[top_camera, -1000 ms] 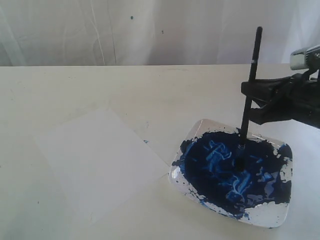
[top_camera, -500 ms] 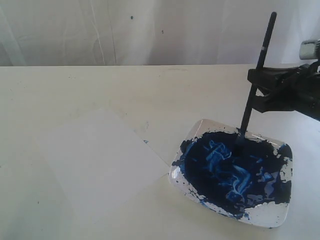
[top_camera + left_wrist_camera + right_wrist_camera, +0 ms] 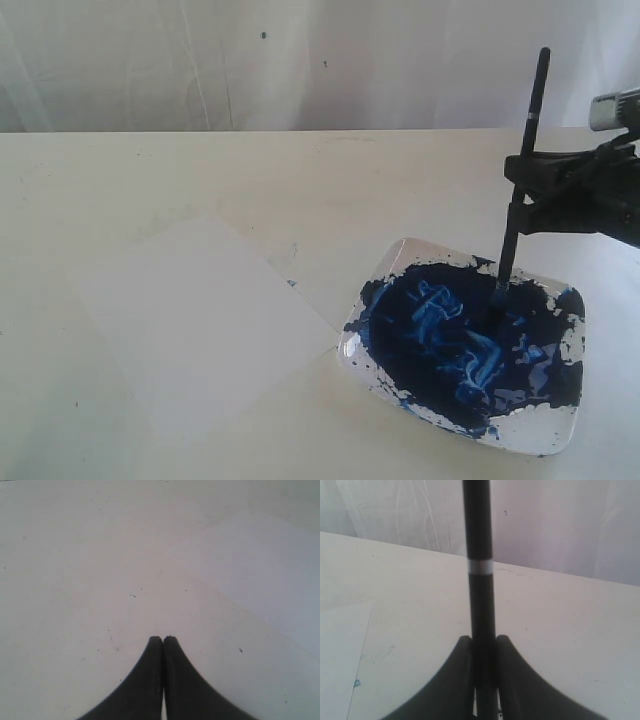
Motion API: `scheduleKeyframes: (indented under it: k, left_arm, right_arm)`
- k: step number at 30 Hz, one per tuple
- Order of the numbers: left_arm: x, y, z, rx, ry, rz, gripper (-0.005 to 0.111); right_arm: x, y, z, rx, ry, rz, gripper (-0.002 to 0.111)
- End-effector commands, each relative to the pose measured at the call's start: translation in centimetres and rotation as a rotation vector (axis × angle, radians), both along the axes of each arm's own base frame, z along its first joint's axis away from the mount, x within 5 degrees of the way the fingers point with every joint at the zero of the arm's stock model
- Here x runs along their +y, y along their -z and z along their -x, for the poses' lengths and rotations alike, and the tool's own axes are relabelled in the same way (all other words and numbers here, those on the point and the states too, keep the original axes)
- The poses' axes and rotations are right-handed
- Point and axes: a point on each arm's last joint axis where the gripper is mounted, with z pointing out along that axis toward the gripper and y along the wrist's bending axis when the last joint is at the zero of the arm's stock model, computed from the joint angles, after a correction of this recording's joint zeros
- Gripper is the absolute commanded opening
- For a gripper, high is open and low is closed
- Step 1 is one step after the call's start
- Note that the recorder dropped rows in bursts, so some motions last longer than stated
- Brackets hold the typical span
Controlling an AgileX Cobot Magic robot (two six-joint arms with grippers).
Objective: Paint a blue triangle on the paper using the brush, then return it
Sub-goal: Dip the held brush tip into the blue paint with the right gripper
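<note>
In the exterior view we see the slim black-handled brush (image 3: 534, 100) nearly upright, tip down in a clear dish (image 3: 535, 432) smeared with dark-blue paint. The black right gripper (image 3: 516, 192) clamps it. The thin square white paper (image 3: 200, 320) lies just beside the dish on the pale table (image 3: 150, 180).

Only our left wrist view shows the left gripper (image 3: 162, 639), pressed together on nothing.

In the right wrist view, the handle's silvery band (image 3: 481, 566) sits just beyond the gripping fingers.
</note>
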Motion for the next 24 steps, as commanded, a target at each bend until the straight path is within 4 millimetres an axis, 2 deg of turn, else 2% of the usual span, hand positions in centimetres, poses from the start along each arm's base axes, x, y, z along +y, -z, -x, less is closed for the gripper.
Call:
scheduleKeyframes:
  k: [1,7,11,16,24]
  left_arm:
    - [0.0,0.0,0.0,-0.006,-0.002,-0.002,0.000]
    - [0.0,0.0,0.0,-0.006,-0.002,-0.002,0.000]
    - [0.0,0.0,0.0,-0.006,-0.002,-0.002,0.000]
    - [0.0,0.0,0.0,-0.006,-0.002,-0.002,0.000]
    - [0.0,0.0,0.0,-0.006,-0.002,-0.002,0.000]
  right_arm:
    - [0.1,-0.6,-0.1,-0.077,-0.024,-0.005,0.006]
    - [0.2,-1.9,-0.2,-0.236,-0.035,-0.020,0.006]
    - [-0.3,-1.8,-0.5,-0.235,0.030,0.004,0.006]
    - [-0.5,-1.0,-0.8,-0.209,0.047,0.061,0.006]
    - [-0.5,0.5,-1.4,-0.156,0.044,0.059,0.006]
